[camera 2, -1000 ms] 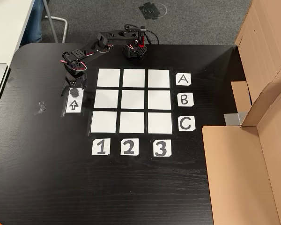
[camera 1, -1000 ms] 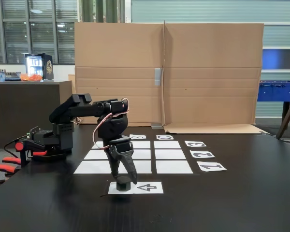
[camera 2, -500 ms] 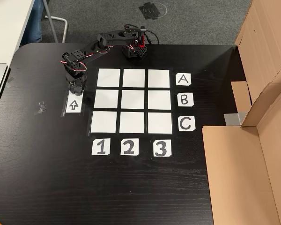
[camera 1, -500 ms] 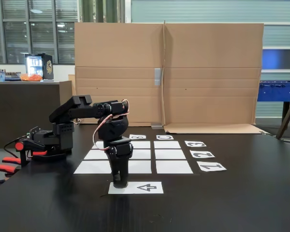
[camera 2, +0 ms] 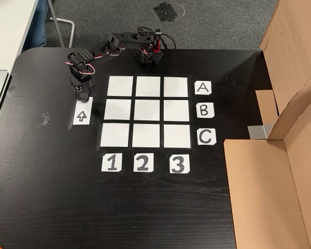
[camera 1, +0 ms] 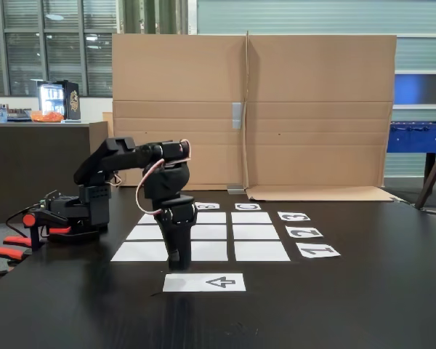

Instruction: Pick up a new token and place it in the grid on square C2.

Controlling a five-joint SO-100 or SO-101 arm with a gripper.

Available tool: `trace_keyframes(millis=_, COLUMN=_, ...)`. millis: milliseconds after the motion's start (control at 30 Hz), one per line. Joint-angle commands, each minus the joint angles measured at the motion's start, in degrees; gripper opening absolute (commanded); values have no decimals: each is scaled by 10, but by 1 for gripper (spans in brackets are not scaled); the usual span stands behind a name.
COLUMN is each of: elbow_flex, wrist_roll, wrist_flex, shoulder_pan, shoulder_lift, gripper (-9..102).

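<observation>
black two-finger gripper (camera 1: 179, 263) (camera 2: 83, 97): jaws narrow, clamped on small black puck token (camera 2: 83, 97), raised above white arrow strip (camera 2: 81, 113) | nine-rectangle white paper grid (camera 2: 147, 111): every square bare, C2 (camera 2: 146, 136) included

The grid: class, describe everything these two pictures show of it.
The grid is nine blank white paper rectangles lying flat on the black table in three rows of three, with narrow dark gaps between them. Paper labels A, B, C run along its right side in the top-down fixed view, and 1, 2, 3 along its near edge. No square holds anything. The gripper hangs beside it, over the arrow strip.
</observation>
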Motion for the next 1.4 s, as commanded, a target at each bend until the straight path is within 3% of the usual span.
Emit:
trace_keyframes(millis=0, elbow_flex=12, wrist_roll=-7, wrist_flex=0, shoulder_pan=-12, shoulder_lift=69, gripper=-1)
trace_keyframes(millis=733, elbow_flex=125, wrist_roll=11, wrist_flex=5, shoulder_pan=-165, shoulder_lift=201, gripper=-1)
trace_keyframes(millis=1367, elbow_flex=134, wrist_roll=56, wrist_flex=-29, shoulder_pan=-302, shoulder_lift=187, gripper=-1)
